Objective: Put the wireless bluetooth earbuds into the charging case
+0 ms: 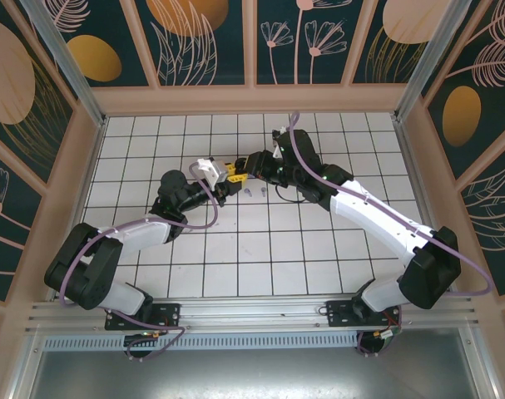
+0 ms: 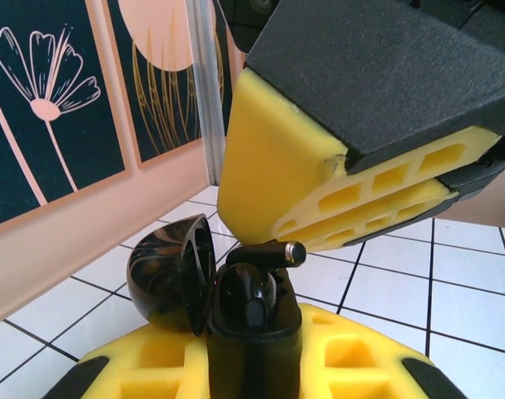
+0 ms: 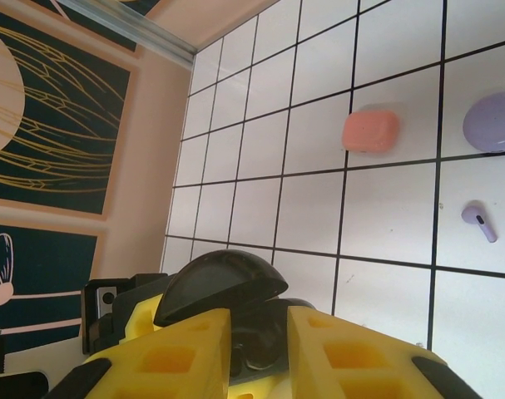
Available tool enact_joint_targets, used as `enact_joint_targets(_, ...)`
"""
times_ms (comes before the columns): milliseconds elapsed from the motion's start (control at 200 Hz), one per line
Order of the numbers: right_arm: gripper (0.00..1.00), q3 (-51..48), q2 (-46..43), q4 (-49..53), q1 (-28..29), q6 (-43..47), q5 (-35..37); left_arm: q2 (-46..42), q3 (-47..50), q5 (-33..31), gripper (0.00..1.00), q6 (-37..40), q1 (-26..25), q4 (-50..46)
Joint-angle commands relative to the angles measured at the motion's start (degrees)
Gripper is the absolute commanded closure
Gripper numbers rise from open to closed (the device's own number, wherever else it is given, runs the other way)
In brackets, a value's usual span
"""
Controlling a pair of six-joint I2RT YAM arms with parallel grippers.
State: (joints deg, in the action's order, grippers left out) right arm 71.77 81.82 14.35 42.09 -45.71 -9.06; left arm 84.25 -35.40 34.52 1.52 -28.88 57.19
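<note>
Currently the step in hand is judged to be seating the black earbud (image 2: pixel 267 253) in the black charging case (image 2: pixel 250 332).

**Position**
- The left hand (image 2: pixel 252 370) is closed on the case body, with one yellow finger on each side. It holds the case over the worktop (image 3: pixel 385 208).
- The lid (image 2: pixel 170 268) stands hinged open to the left.
- The right hand (image 3: pixel 258 353) reaches in from above. Its fingers stand a narrow gap apart and hold nothing.
- The earbud stem lies nearly level, silver tip pointing right. The bulb end rests at the mouth of the case.

**Procedure**
1. Hold the left clamp firm so the case cannot roll. Its rounded shell offers little flat surface to grip.
2. Turn the stem towards upright before pressing. A level stem will probably bridge the well instead of entering it.
3. Lower slowly, clear of the open lid.
4. Release only once the bulb sits flush.

**Materials and shapes**
- The case and earbud are glossy black with bright reflections. They look like hard, smooth plastic and are probably slippery.
- The fingers are yellow with a lattice core and look compliant.
- The worktop is white with a dark grid.
- A closed salmon-orange case (image 3: pixel 371 130) rests on the worktop, pebble-shaped and matt.
- A rounded lavender case (image 3: pixel 495 120) lies well apart from it.
- A lavender earbud (image 3: pixel 478 221) lies on its side near the lavender case.
</note>
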Motion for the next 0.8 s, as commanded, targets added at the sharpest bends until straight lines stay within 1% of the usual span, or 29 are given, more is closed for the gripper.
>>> enact_joint_targets(0, 0.74, 1.3, 1.0, -0.2, -0.1, 0.0, 0.2, -1.5, -1.8, 1.2, 1.0, 1.0, -0.5, 1.6)
enact_joint_targets(135, 0.74, 1.1, 1.1, -0.1, -0.1, 0.0, 0.2, -1.4, -1.7, 1.2, 1.0, 1.1, -0.5, 1.5)
enact_joint_targets(305, 0.79, 0.9, 1.1, -0.7, -0.1, 0.0, -0.3, -1.3, -1.8, 1.1, 1.0, 1.2, -0.6, 1.3)
enact_joint_targets(571, 0.84, 1.3, 1.4, -0.9, -0.2, 0.3, -0.4, -1.3, -2.0, 1.2, 1.0, 1.1, -0.6, 1.1)
enact_joint_targets(751, 0.91, 0.8, 1.3, -1.2, -0.3, 0.6, -0.2, -1.8, -2.2, 1.1, 1.0, 1.0, -0.6, 0.7)
enact_joint_targets(796, 0.94, 0.7, 1.1, -1.4, -0.2, 0.9, -0.1, -1.8, -2.3, 1.1, 1.0, 0.9, -0.6, 0.7)
